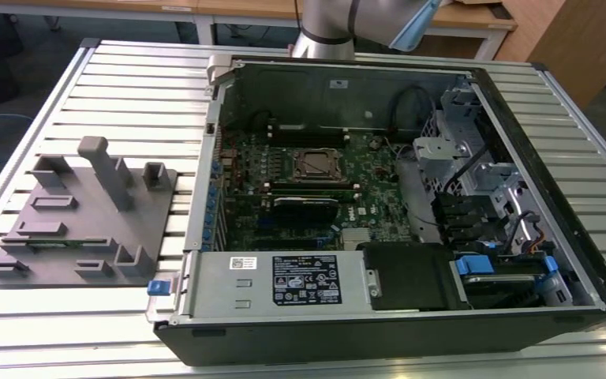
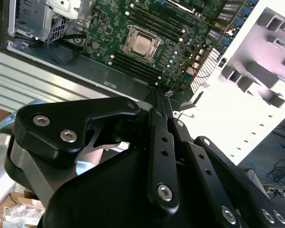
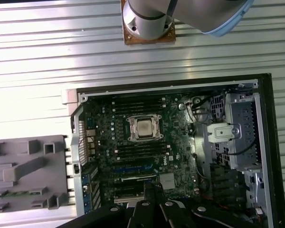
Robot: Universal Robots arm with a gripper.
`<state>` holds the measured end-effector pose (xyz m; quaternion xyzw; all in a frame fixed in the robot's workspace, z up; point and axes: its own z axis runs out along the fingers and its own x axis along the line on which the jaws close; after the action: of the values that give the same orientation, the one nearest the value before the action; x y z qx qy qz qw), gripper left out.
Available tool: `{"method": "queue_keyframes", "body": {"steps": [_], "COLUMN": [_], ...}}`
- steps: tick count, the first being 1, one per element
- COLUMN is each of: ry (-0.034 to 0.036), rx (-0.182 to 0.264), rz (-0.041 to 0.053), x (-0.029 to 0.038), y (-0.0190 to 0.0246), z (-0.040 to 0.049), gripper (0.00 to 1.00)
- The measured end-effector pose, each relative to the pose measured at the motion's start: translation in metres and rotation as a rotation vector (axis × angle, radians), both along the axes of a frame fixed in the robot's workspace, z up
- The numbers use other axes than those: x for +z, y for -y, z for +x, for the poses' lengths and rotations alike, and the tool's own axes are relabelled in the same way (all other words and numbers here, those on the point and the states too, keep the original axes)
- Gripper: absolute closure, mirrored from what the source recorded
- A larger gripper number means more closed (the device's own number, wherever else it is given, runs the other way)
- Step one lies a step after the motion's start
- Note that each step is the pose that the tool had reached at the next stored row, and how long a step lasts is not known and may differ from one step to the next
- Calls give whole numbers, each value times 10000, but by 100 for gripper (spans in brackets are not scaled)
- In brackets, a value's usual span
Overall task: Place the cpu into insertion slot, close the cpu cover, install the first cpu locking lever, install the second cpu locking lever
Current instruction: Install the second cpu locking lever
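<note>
The cpu (image 2: 141, 43) lies in the slot (image 1: 296, 166), its silver top showing through the cover (image 3: 131, 128). So placing looks done and the cover seems down. I cannot tell whether either lever is latched; they are too small to make out. The jaws, pressed together and holding nothing, hang high over the case (image 1: 334, 91), well apart from the slot.
</note>
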<state>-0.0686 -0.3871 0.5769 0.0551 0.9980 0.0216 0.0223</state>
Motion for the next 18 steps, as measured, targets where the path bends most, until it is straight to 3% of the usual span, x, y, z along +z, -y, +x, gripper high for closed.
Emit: {"method": "queue_keyframes", "body": {"steps": [18], "ry": [0], "rx": [0], "rz": [91], "x": [-142], "y": [0], "z": [0], "gripper": [89]}}
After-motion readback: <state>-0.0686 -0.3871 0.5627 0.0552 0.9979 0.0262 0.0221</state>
